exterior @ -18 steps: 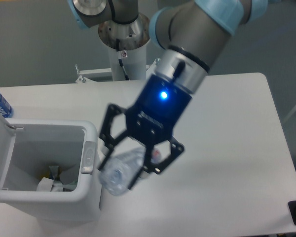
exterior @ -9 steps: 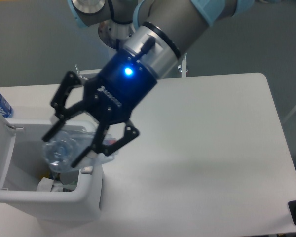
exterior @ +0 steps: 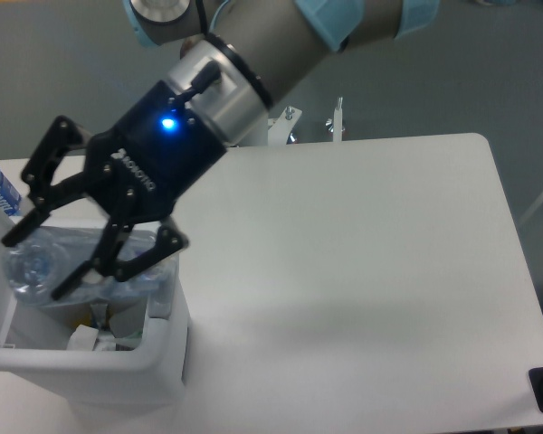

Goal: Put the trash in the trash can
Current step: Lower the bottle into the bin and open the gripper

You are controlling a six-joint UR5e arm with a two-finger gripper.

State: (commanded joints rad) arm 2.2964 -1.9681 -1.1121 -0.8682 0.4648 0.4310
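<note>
- The gripper [exterior: 38, 256] fingers [exterior: 25, 226] clamp the crushed bottle [exterior: 86, 268].
- The bottle lies roughly horizontal, long axis left-right, over the open trash can [exterior: 158, 348] on the worktop [exterior: 362, 271].

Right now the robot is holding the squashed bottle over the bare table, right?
Not quite. The gripper is holding the squashed bottle, but over the open trash can, not over the bare table. The camera view shows it.
</note>
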